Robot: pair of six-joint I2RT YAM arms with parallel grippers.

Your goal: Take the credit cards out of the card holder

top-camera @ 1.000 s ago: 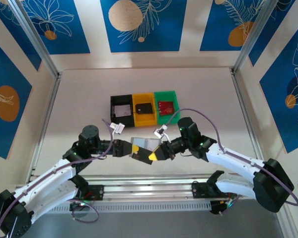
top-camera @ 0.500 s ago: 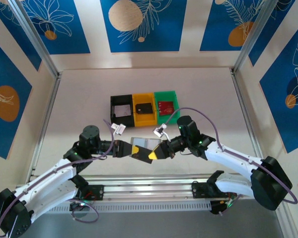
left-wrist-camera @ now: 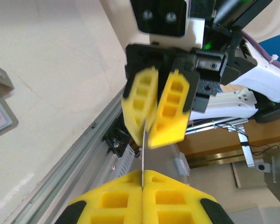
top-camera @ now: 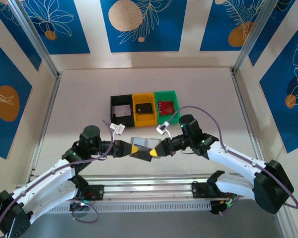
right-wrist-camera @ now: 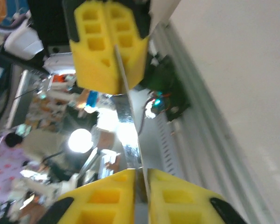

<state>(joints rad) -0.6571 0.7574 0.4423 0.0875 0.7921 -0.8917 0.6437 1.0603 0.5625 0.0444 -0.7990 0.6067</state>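
— Left end effector (top-camera: 134, 149)?
— Clamped shut on the holder (top-camera: 141, 143), lifted off the table (top-camera: 79, 99) just ahead of the arm bases.
— Right end effector (top-camera: 152, 153)?
— Opening around the same thin grey sheet, seen edge-on, tips nearly meeting the left's.
— Farther back?
— Three bins (top-camera: 143, 95) in a row, well apart from the holder.

Left claw (left-wrist-camera: 143, 182) and right claw (left-wrist-camera: 150, 127): fingers of matt yellow moulded plastic with recessed pockets, seated in black plastic carriers. Flat grey card holder (top-camera: 143, 143): thin, smooth, dull finish. Beige desk (top-camera: 203, 94): matt, faintly mottled surface. Silver metal rail (top-camera: 149, 191): brushed, satin sheen. Black plastic bin (top-camera: 121, 97), yellow plastic bin (top-camera: 143, 96) and green plastic bin (top-camera: 166, 93): smooth walls. White arm shells (top-camera: 233, 161): glossy plastic.
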